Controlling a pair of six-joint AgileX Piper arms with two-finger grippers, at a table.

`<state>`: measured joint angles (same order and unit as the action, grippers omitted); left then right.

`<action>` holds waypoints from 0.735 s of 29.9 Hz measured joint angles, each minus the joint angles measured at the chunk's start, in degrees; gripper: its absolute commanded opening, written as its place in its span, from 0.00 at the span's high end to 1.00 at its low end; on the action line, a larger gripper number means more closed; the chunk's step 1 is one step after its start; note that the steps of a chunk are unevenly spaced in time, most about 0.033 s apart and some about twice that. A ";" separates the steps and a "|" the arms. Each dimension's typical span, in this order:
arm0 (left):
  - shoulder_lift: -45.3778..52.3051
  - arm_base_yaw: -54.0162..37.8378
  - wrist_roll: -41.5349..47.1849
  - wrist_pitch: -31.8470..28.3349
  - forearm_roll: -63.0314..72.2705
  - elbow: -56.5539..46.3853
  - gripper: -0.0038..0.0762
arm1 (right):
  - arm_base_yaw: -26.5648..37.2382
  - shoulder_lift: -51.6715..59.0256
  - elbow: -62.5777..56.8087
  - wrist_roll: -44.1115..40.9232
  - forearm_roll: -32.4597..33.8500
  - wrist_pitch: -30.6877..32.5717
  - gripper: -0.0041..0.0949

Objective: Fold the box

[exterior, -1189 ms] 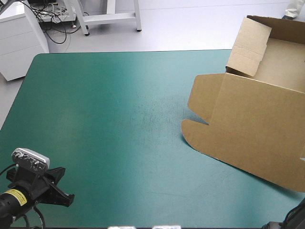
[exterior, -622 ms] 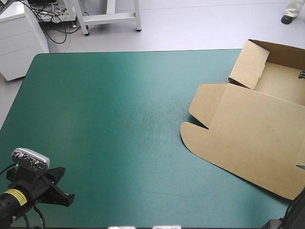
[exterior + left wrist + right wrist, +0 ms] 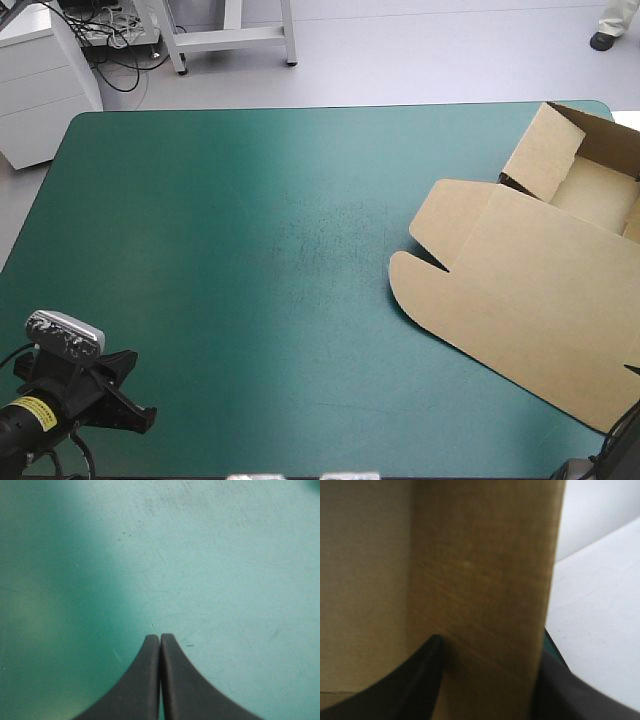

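Right tool [image 3: 490, 645] opening around box [image 3: 480, 555] wall, hidden overhead

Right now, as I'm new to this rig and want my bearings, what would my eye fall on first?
The brown box at the right of the teal-green cover: its lid lies flat toward the near edge, with walls raised at the far right corner. The right pincer is opening around an edge of it. The left pincer is shut and empty over bare cover at the near left corner.
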<state>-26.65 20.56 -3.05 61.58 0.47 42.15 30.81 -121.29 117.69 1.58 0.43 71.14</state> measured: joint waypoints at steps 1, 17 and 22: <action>0.00 0.00 -0.11 0.06 0.00 0.00 0.99 | 0.12 0.27 0.00 0.00 -0.43 0.00 0.24; 0.00 0.00 -0.40 0.05 -0.47 0.00 0.99 | -1.74 25.80 -7.56 2.73 -9.82 0.06 0.98; 0.00 0.00 -0.46 0.19 -1.31 0.00 0.99 | -6.92 33.12 -15.25 4.30 -9.82 0.06 0.96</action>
<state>-26.65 20.56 -3.52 61.76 -0.84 42.15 23.89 -88.18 102.44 5.88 -9.39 71.21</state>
